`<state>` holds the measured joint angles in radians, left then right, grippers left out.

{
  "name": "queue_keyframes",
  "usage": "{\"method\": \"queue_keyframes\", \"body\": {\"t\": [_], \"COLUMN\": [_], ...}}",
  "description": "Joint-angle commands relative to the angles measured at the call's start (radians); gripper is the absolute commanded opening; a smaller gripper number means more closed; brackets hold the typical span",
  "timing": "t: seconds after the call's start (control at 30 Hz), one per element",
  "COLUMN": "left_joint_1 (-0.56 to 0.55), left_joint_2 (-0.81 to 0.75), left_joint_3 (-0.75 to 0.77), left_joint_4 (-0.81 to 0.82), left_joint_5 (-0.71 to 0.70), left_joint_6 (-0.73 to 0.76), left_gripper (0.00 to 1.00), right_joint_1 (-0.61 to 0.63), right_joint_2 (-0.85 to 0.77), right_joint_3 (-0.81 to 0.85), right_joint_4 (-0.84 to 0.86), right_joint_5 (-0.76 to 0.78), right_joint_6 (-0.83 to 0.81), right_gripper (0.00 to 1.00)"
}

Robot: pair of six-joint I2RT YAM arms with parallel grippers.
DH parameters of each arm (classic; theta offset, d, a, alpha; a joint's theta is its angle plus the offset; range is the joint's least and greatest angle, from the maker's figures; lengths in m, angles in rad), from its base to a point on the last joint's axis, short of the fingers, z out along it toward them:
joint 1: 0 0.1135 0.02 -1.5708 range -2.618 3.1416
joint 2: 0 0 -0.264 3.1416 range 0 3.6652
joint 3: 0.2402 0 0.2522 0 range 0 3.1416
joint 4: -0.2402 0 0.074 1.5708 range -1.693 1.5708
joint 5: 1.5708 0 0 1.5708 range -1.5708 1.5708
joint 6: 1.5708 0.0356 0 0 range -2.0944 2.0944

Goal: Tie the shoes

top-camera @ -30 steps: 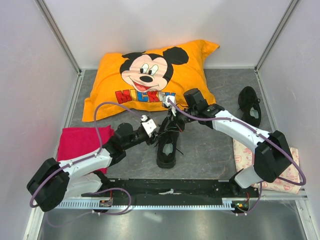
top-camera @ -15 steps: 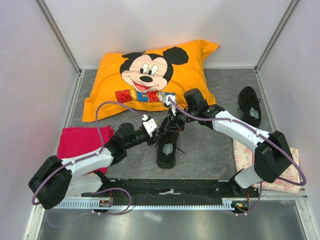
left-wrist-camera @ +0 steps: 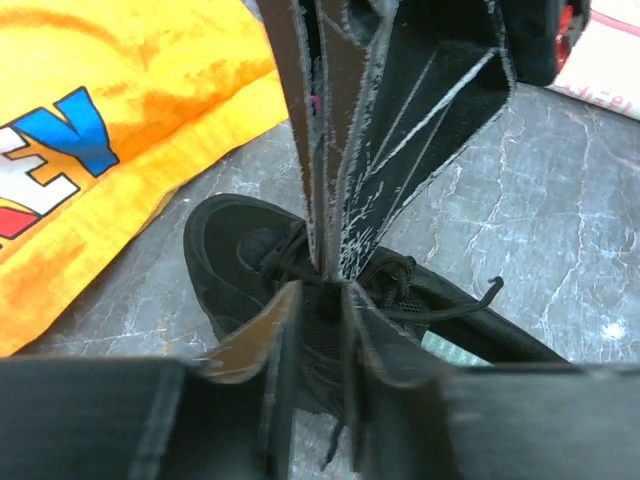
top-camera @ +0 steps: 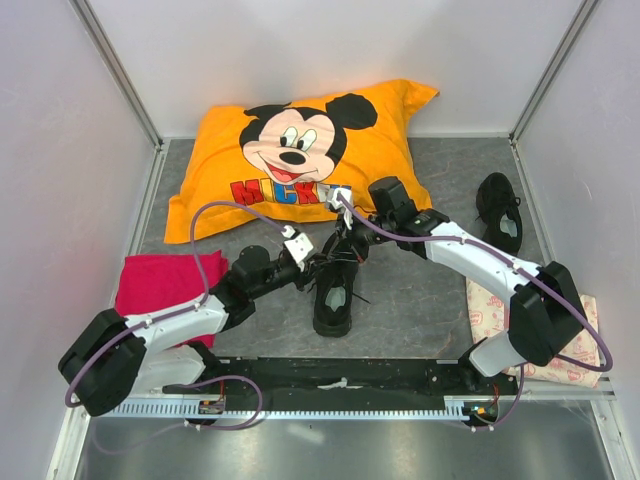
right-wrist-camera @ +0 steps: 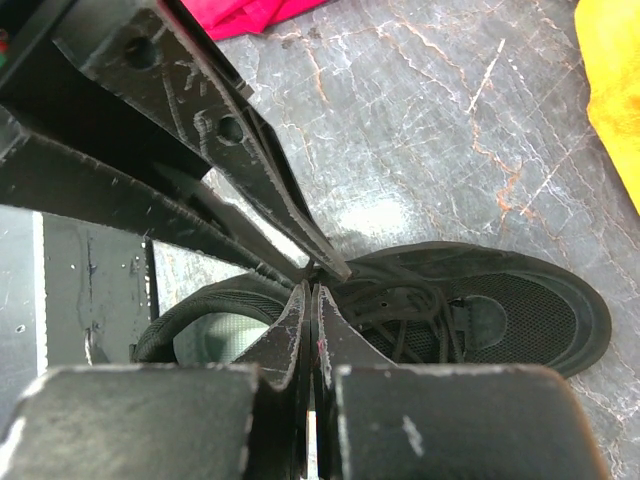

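Laces [left-wrist-camera: 400,275] of 1 black shoe [top-camera: 335,300] are sitting bunched over its tongue, and both arms are meeting right above them. This shoe is lying on the grey counter [top-camera: 420,300] between the 2 arms, its toe pointing toward the orange Mickey pillow [top-camera: 300,150] and its heel toward the arm bases. The left tool [left-wrist-camera: 320,295] is leaning in from the left with its fingers drawn almost together, closing on the laces, and 1 thin strand is hanging down between them. The right tool [right-wrist-camera: 311,295] is pressing its 2 fingers flat against each other, with the tips sitting at the lace bundle. Whether a strand is caught between them cannot be told. The tips of the 2 tools are nearly touching each other. The second shoe [top-camera: 500,212] is lying well apart at the far right of the counter, near the wall. A red cloth [top-camera: 160,280] is lying beside the left arm.
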<state>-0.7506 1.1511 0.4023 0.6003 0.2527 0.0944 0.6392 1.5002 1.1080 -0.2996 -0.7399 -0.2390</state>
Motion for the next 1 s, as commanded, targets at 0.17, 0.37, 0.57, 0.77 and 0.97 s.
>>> {"method": "queue_keyframes", "body": {"t": [0.17,0.37,0.57,0.77,0.97], "left_joint_1": [-0.003,-0.003,-0.003,-0.003,-0.001], "left_joint_2": [-0.059,-0.062,-0.056,-0.05,-0.054], "left_joint_3": [-0.016,-0.023,-0.019,-0.014,-0.016], "left_joint_4": [0.032,0.038,0.039,0.039,0.029], "left_joint_5": [0.002,0.068,0.079,0.08,0.099], "left_joint_6": [0.01,0.027,0.064,0.07,0.087], "left_gripper": [0.14,0.23,0.3,0.07,0.02], "right_joint_1": [-0.003,-0.004,-0.006,-0.009,-0.019], "right_joint_2": [-0.037,-0.04,-0.043,-0.044,-0.047], "right_joint_3": [-0.017,-0.019,-0.019,-0.02,-0.022], "right_joint_4": [0.019,0.019,0.005,-0.003,-0.007], "right_joint_5": [0.002,-0.012,-0.024,-0.029,-0.026], "right_joint_6": [0.003,-0.014,-0.031,-0.036,-0.04], "right_gripper": [0.0,0.0,0.0,0.0,0.0]}}
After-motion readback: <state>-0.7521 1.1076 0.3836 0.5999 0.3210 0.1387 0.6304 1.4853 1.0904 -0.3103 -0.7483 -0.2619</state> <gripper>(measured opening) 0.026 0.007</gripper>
